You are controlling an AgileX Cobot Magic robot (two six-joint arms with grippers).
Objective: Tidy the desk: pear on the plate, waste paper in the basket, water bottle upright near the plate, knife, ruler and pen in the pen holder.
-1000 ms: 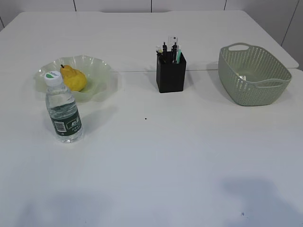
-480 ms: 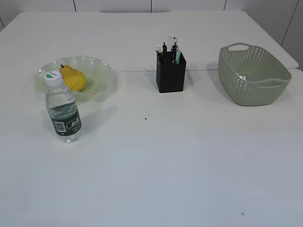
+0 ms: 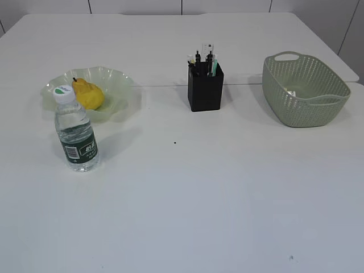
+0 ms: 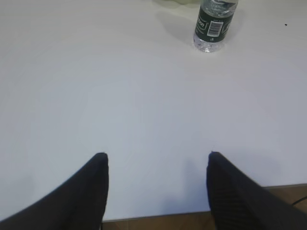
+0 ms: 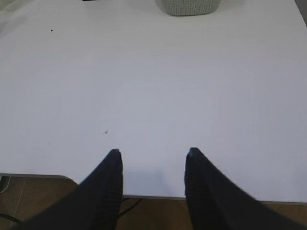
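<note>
Pear (image 3: 89,95) lies on plate (image 3: 116,85), bottle (image 3: 75,131) upright just beside plate, pen holder (image 3: 205,88) between plate and basket (image 3: 304,89); left gripper (image 4: 156,158) wide apart, empty; right gripper (image 5: 153,154) narrower, empty.

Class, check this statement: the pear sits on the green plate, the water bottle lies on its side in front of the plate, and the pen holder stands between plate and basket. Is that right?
Not quite. The water bottle stands upright, cap on top, as the exterior view shows. The rest holds: the pear sits on the plate, and the pen holder stands between plate and basket.
</note>
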